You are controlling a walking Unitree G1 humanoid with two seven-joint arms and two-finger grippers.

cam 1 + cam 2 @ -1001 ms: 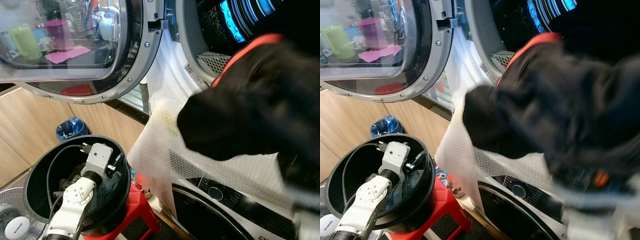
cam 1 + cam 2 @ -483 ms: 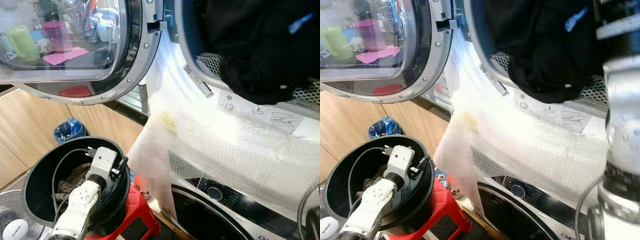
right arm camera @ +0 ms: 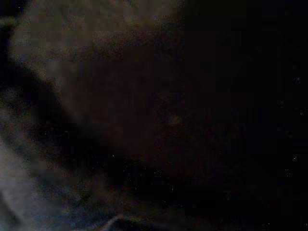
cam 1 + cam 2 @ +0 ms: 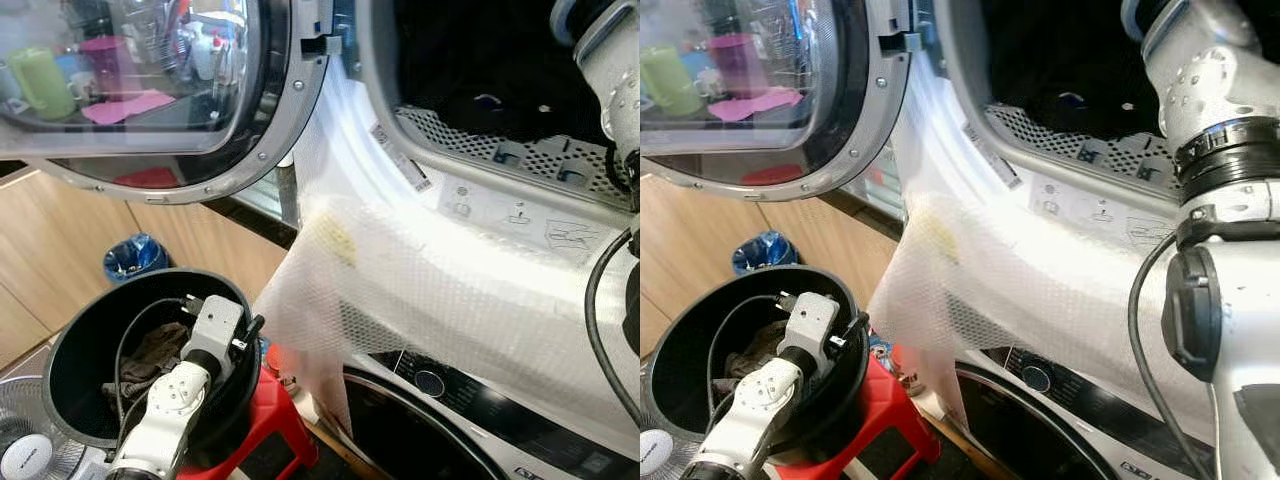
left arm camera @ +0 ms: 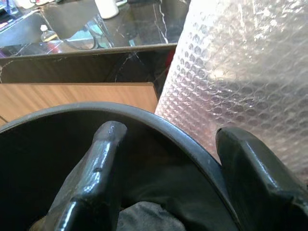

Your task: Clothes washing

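Inside the drum [image 4: 470, 60], dark clothes [image 4: 480, 105] now lie.

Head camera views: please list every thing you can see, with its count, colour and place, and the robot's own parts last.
Washer door: one, grey rim with glass, swung open at upper left.
Drum: one, dark inside, upper right, with dark clothes at its mouth.
Bubble wrap: one sheet, clear white, draped over the washer front below the drum.
Bucket: one, black, lower left, with grey clothes inside.
Stool: one, red, under the bucket.
Bin: one, blue liner, on the floor by the wooden cabinets.
Fan: one, white, bottom left corner.
Lower machine: one, dark, bottom right.
Left hand: open, over the bucket.
Right arm: silver, reaching into the drum.
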